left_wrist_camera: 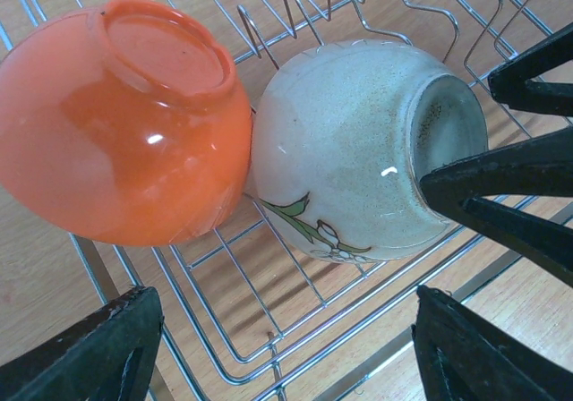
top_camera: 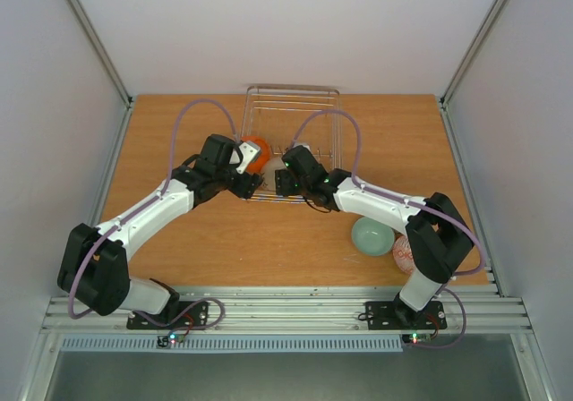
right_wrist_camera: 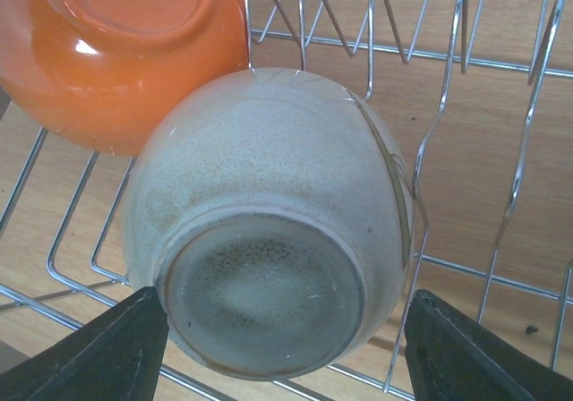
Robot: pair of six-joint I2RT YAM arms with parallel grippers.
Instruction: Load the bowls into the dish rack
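The wire dish rack (top_camera: 293, 115) stands at the back middle. An orange bowl (top_camera: 256, 153) lies on its side in the rack's near left, with a speckled white bowl with a leaf pattern (top_camera: 272, 162) tight against its right. In the left wrist view the orange bowl (left_wrist_camera: 125, 123) and the white bowl (left_wrist_camera: 358, 150) touch. My left gripper (left_wrist_camera: 282, 365) is open and empty over the rack's near edge (left_wrist_camera: 295, 329). My right gripper (right_wrist_camera: 286, 356) is open, its fingers on either side of the white bowl's base (right_wrist_camera: 264, 298). A mint bowl (top_camera: 372, 236) and a red-and-white bowl (top_camera: 403, 253) sit on the table.
The rack's upright tines (right_wrist_camera: 448, 79) rise right of the white bowl. Both grippers (top_camera: 253, 183) (top_camera: 285, 177) crowd the rack's near edge, and the right gripper's fingers (left_wrist_camera: 510, 177) reach into the left wrist view. Grey walls enclose the wooden table (top_camera: 179, 123).
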